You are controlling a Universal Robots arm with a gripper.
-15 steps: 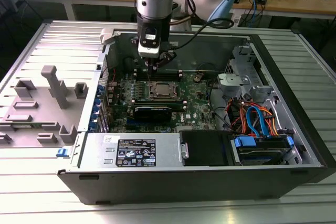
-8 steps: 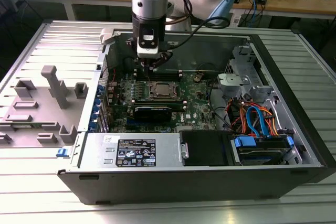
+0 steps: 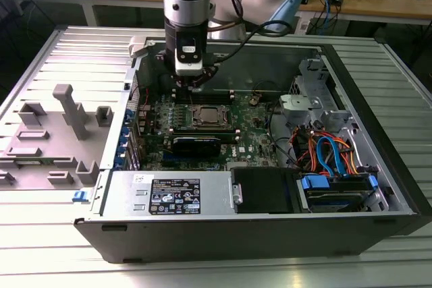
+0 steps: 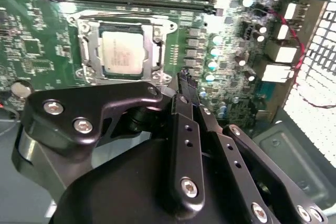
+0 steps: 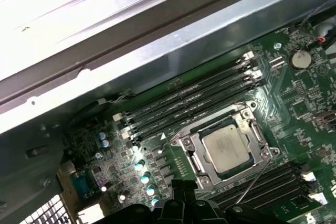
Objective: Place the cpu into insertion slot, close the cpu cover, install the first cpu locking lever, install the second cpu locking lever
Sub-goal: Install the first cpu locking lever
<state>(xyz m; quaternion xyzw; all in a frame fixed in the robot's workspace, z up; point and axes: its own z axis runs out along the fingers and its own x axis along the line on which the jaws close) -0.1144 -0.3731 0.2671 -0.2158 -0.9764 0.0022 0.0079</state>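
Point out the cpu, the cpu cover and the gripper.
cpu (image 4: pixel 122 52): second wrist view, middle of its silvery top.
cpu cover (image 5: pixel 196 155): first wrist view, one side bar of the metal frame.
gripper (image 4: pixel 190 85): second wrist view, at its fingertips.

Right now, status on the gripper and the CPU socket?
Black gripper empty, above the motherboard beside the socket. Silvery square cpu seated in the insertion slot, silver metal frame cover down around it. Nothing across the socket.

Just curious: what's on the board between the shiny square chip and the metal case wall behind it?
In the first wrist view, long dark memory slots lie between the cpu and the case wall.
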